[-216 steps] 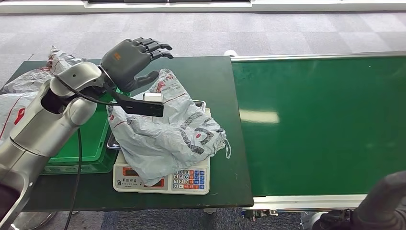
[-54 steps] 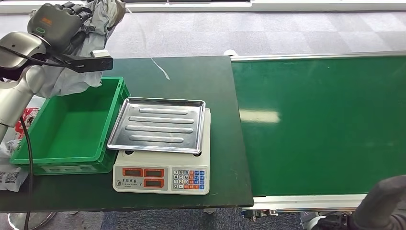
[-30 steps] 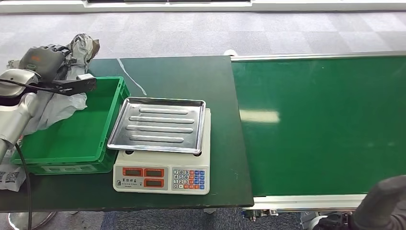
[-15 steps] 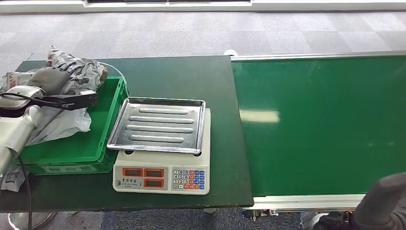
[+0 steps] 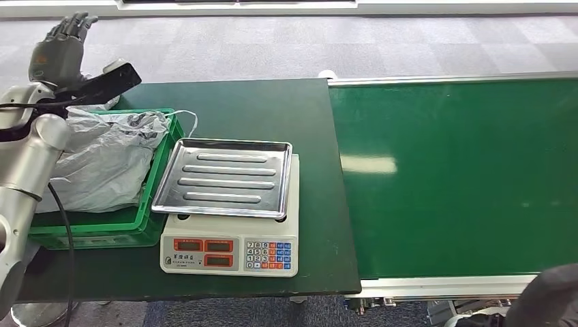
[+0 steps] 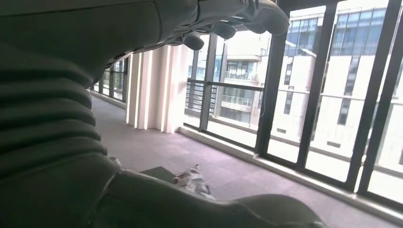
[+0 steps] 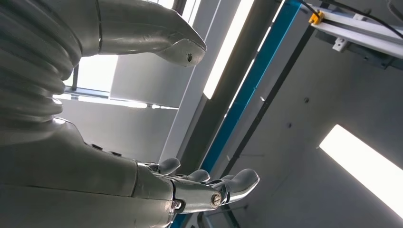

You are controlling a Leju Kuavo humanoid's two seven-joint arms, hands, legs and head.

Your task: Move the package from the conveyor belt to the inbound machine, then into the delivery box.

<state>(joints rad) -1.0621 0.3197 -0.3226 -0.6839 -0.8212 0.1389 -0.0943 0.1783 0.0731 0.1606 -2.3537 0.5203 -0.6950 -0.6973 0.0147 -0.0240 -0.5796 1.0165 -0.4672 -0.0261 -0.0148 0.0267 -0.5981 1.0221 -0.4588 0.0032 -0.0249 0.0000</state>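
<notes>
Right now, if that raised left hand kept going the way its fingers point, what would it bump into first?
Probably nothing close. The left hand points up and away above the table's far corner; its wrist view shows open floor, then tall windows, though depth is hard to judge.

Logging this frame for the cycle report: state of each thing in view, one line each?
package: lying in the green crate, released
green crate: on the table, holding the package
scale tray: bare, nothing on it
conveyor belt: no package on it
left hand: raised above the crate's far end, fingers apart, holding nothing
right hand: fingers apart, holding nothing
</notes>
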